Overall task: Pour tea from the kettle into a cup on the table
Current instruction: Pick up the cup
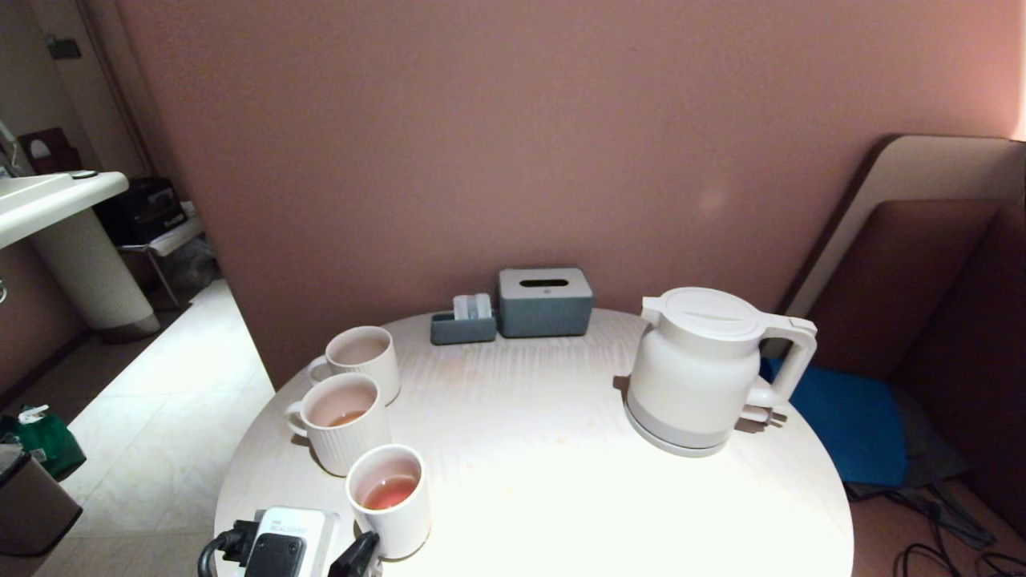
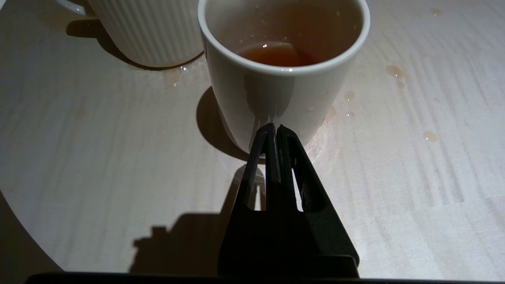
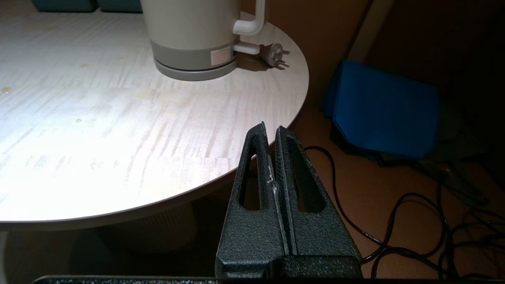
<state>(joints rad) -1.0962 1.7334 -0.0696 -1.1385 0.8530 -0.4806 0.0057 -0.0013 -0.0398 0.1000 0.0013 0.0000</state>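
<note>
The white kettle point(image 1: 697, 369) stands upright, lid on, at the right of the round pale table point(image 1: 561, 481). Its foot also shows in the right wrist view point(image 3: 193, 59). The small plain cup point(image 1: 390, 501) stands near the front left edge with reddish tea point(image 1: 390, 491) in its bottom. My left gripper point(image 1: 367, 545) is low at that edge, just in front of the cup. In the left wrist view it point(image 2: 275, 127) is shut and empty, tips against the cup's point(image 2: 284, 90) lower wall; I cannot tell whether they touch. My right gripper point(image 3: 270, 128) is shut and empty beside the table's right edge.
Two ribbed mugs point(image 1: 345, 421) point(image 1: 362, 361) stand behind the cup, the nearer one holding a little tea. Drops point(image 2: 394, 71) lie on the wood. A grey tissue box point(image 1: 545, 300) and small holder point(image 1: 462, 324) sit at the back. The kettle's plug point(image 3: 276, 53), a blue cushion point(image 1: 850, 425) and floor cables point(image 3: 394, 221) are on the right.
</note>
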